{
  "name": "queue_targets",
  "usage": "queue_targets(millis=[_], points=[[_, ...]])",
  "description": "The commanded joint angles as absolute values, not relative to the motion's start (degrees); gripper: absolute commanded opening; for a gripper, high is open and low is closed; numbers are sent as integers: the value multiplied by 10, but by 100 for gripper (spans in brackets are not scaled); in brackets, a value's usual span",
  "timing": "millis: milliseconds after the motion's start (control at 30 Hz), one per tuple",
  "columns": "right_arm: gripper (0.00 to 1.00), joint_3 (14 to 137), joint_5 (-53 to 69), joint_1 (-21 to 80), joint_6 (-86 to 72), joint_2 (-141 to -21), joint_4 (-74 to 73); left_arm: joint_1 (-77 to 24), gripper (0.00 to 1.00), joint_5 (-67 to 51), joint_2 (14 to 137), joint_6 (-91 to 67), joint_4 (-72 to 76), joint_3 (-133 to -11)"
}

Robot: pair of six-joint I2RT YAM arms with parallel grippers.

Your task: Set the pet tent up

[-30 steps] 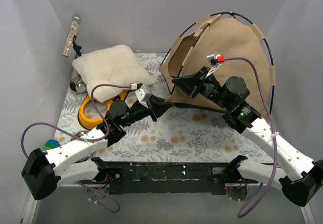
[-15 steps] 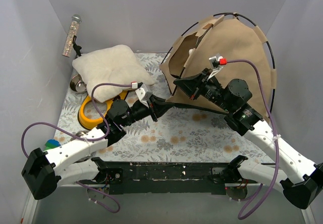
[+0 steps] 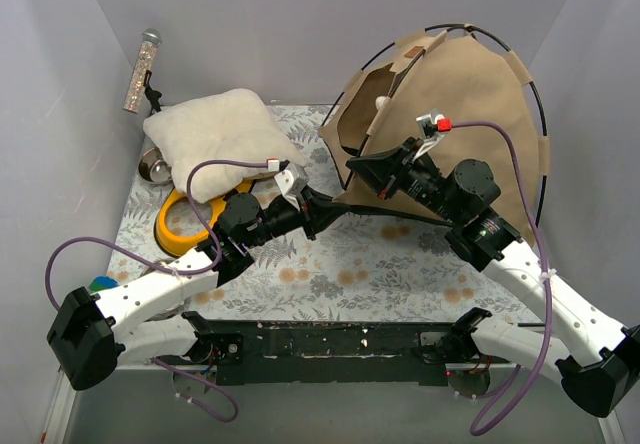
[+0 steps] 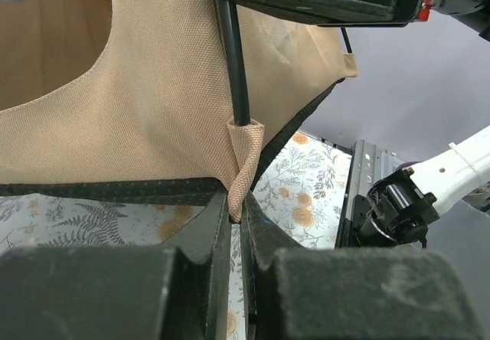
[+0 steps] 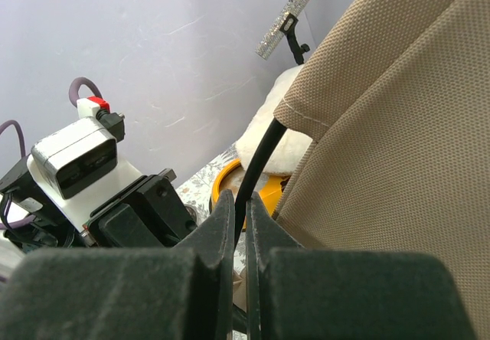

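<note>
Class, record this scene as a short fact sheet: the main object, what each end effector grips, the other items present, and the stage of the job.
Main object: tan pet tent, partly raised at the far right of the table
Left end effector: shut on the tent's corner fabric loop
Right end effector: shut on the black pole
Pole end: tucked into that loop
Other items: cream cushion and yellow bowl stand, far left
Stage: tent held by both arms, probably not yet standing alone
</note>
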State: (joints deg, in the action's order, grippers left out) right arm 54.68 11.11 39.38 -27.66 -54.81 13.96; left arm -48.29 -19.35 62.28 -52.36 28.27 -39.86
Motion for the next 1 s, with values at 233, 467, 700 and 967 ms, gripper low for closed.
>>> queue_targets(millis=[233, 467, 700, 967], points=[[1, 562, 58, 381, -211, -517, 211, -484, 0, -200, 614, -552, 241, -419], [1, 552, 61, 381, -208, -516, 215, -481, 0, -214, 626, -561, 254, -433], [1, 548, 90, 382, -228, -526, 232, -481, 0, -222, 631, -561, 256, -443], [1, 532, 103, 385, -222, -521, 229, -482, 0, -210, 630, -566, 247, -456]])
